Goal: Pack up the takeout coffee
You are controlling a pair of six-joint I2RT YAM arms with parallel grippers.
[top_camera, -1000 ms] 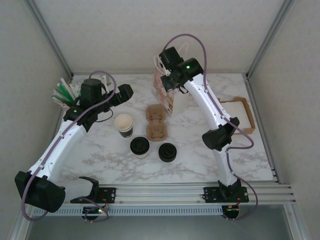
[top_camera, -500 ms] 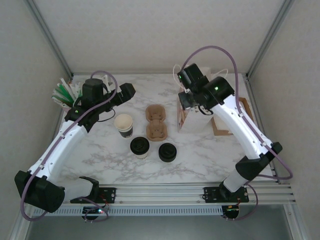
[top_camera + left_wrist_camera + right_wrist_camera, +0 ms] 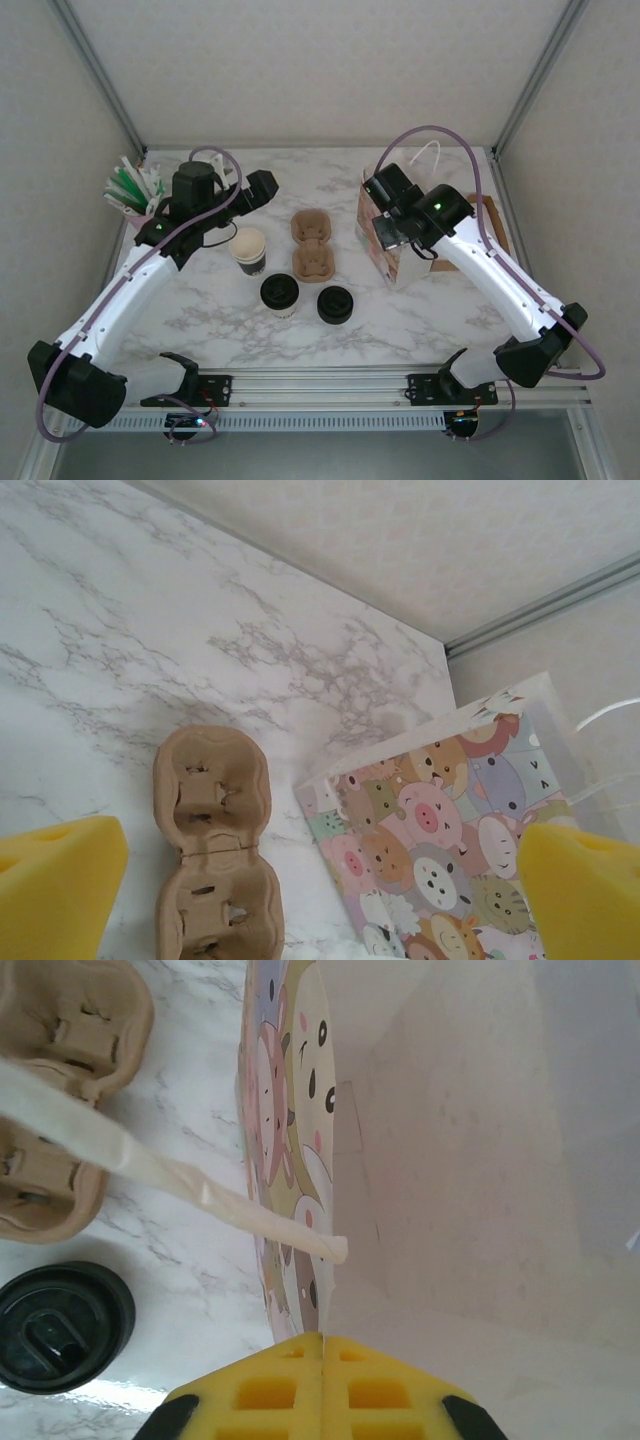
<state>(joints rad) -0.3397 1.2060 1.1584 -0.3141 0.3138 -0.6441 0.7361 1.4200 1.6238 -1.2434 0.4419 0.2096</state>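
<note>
The takeout coffee (image 3: pixel 279 293), a small cup under a black lid, stands near the table's front centre. My right gripper (image 3: pixel 385 233) is shut on the rim of a paper bag with cartoon animals (image 3: pixel 403 250), which stands open just right of the brown cup carrier (image 3: pixel 312 245). In the right wrist view the yellow pads (image 3: pixel 270 1390) pinch the bag's edge (image 3: pixel 300 1210), with its white handle (image 3: pixel 150 1168) running off to the left. My left gripper (image 3: pixel 262 186) hangs open behind the lidless cup (image 3: pixel 247 250), facing the carrier (image 3: pixel 210 850) and the bag (image 3: pixel 450 830).
A loose black lid (image 3: pixel 335 304) lies right of the lidded cup, also seen as the black lid (image 3: pixel 60 1325) near the bag. A holder of stirrers and sachets (image 3: pixel 130 190) stands at the back left. A brown tray (image 3: pixel 495 215) lies behind the bag at the right.
My right arm has carried the bag from the back centre over to the right and forward, down beside the carrier. The left gripper has shifted slightly right, still open.
</note>
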